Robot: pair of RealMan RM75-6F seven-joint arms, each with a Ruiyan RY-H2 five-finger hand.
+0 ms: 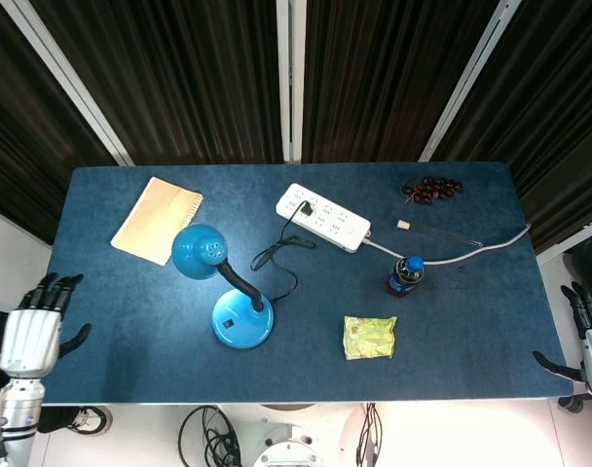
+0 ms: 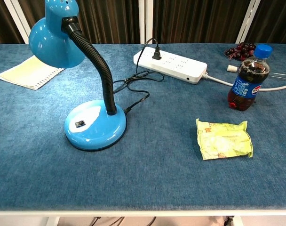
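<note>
Lamp lit, switch at 9 o'clock on its base; left hand spread and empty off the table's edge, right hand likewise; best retreat keeps clear of cord.

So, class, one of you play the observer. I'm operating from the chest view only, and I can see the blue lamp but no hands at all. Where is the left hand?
Observer: The head view shows the left hand off the left edge of the table. It is well apart from the lamp, with its fingers spread and nothing in them.
Operator: And the right hand?
Observer: The right hand is beyond the table's right edge, near the front corner. Its fingers are apart and it holds nothing.
</note>
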